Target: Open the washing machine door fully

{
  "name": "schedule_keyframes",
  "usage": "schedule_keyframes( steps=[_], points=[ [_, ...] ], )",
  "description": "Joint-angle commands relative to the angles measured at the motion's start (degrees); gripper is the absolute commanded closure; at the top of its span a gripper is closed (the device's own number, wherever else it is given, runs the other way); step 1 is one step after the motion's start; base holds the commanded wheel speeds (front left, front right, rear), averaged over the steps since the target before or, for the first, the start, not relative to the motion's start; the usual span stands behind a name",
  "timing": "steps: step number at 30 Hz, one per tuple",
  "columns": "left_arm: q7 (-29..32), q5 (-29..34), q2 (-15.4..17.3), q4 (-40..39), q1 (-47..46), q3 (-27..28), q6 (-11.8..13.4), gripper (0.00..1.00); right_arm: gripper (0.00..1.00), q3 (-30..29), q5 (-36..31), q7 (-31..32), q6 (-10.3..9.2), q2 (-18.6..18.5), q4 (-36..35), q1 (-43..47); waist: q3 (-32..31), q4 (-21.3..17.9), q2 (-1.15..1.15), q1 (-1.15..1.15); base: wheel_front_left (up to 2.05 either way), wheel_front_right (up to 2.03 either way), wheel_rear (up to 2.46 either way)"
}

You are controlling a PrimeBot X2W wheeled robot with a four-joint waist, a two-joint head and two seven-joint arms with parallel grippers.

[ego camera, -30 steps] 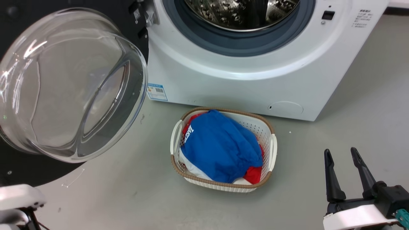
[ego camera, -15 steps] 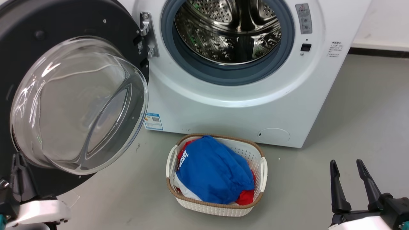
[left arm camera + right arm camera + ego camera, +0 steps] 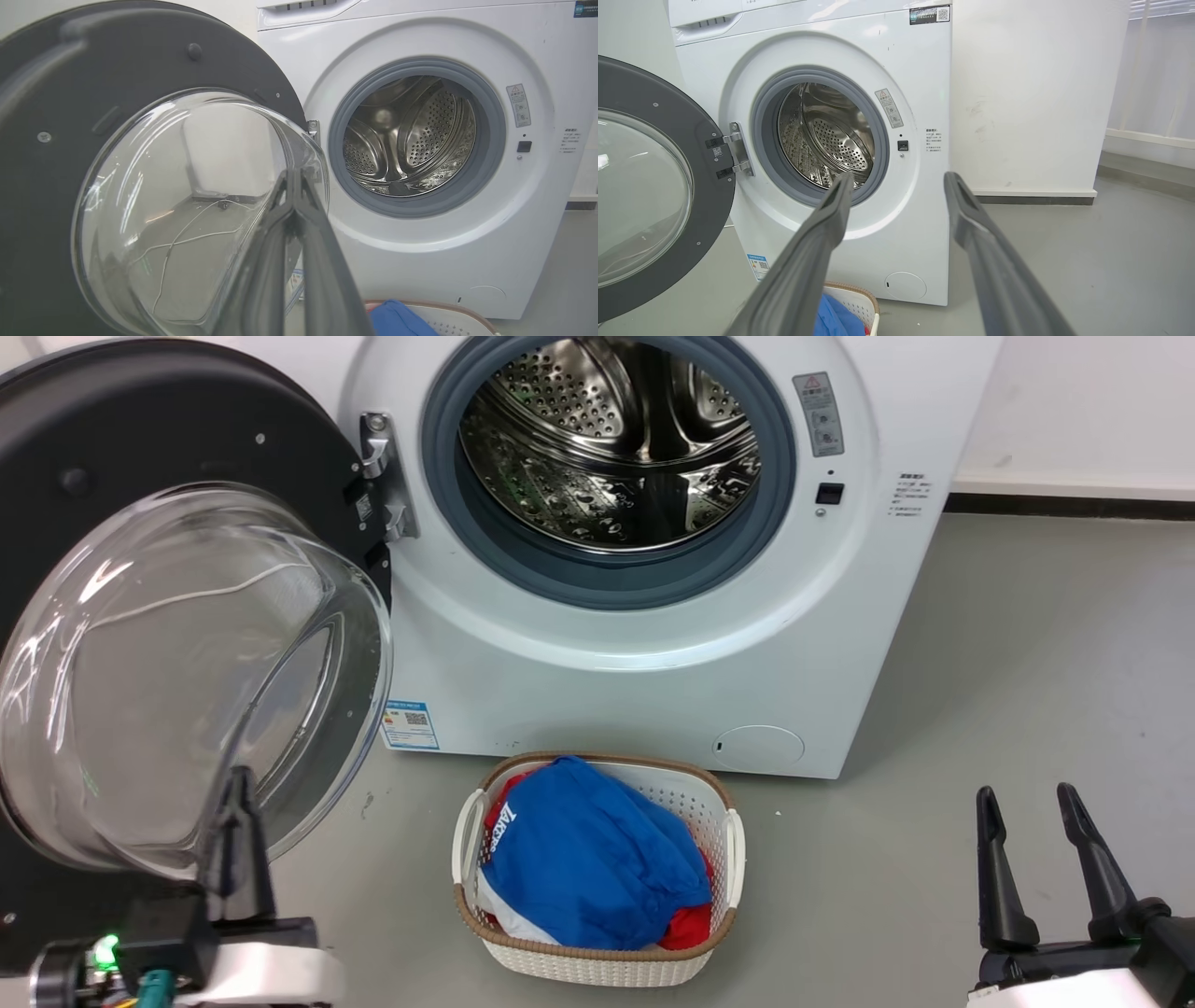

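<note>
- The washing machine door (image 3: 177, 644) stood wide open at 9 o'clock of the drum mouth (image 3: 607, 457) in the head view. Its inner face and bulging glass bowl were turned towards the robot.
- The door hung on the hinge (image 3: 383, 476) at its own 3 o'clock edge, so its turning axis ran upright there. The free edge lay at its 9 o'clock, partly out of the picture.
- The washing machine (image 3: 653, 681) stood square behind, with its drum empty as far as could be seen.
- The left gripper (image 3: 238, 803) stood at 6 o'clock of the glass bowl, fingers pointing up at it. In the left wrist view the left gripper (image 3: 292, 179) had its fingertips pressed together with nothing between them, overlapping the bowl's 3 o'clock rim on the door (image 3: 154, 196). Contact with the glass could not be confirmed.
- Judgement: the door looked at or near full swing. Any remaining travel would call for a push on the inner face, well out from the hinge towards 9 o'clock. The left arm was plainly the nearer one.
- The right gripper (image 3: 1025, 793) sat low at 4 o'clock of the machine, well apart from the door. Its fingers were spread and empty, as the right wrist view (image 3: 896, 179) also showed.
- A laundry basket (image 3: 597, 971) of clothes stood on the floor at 6 o'clock of the drum mouth, between the two grippers and apart from the door.
</note>
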Motion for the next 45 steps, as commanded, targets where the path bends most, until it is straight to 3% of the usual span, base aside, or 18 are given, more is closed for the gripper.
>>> schedule_keyframes(
  steps=[1,10,12,13,40,41,45],
  points=[
    [0.13,-0.43,-0.08,-0.02,0.68,-1.06,0.29,1.00,0.00,0.11,-0.34,-0.12,-0.01,0.11,-0.42,0.57,-0.10,-0.49,0.00,0.01,0.00,0.00,0.00],
    [0.13,-2.51,-0.20,2.18,2.25,-7.74,1.65,1.00,0.00,-0.16,-0.16,-0.12,-0.01,0.11,-0.76,1.71,0.06,-2.78,0.00,0.01,0.00,0.00,0.00],
    [0.13,-2.88,-0.18,2.71,2.40,-8.36,2.17,0.52,0.00,-0.13,0.03,-0.12,-0.01,0.11,-0.65,2.03,0.13,-3.20,0.00,0.01,0.00,0.00,0.00],
    [0.13,-2.89,-0.19,2.78,2.24,-8.55,2.53,0.00,0.00,-0.24,0.07,-0.12,-0.01,0.11,-0.62,2.08,0.18,-3.35,0.00,0.01,0.00,0.00,0.00],
    [0.13,-3.29,-0.21,7.31,1.22,-10.30,4.15,0.00,0.00,-0.51,0.62,-0.12,-0.01,0.11,1.21,2.38,0.41,-3.76,0.00,0.01,0.00,0.00,0.00],
    [0.00,-3.35,-0.13,7.32,1.58,-10.28,4.00,1.00,1.00,-0.46,0.43,0.00,0.00,0.00,1.09,2.15,0.40,-3.76,0.00,0.01,0.00,0.00,0.00],
    [0.06,-3.51,-0.16,9.50,2.42,-10.25,3.94,1.00,1.00,-0.23,0.57,0.10,0.00,0.00,3.09,2.29,0.39,-3.76,0.00,0.01,0.00,0.00,0.00]
  ],
)
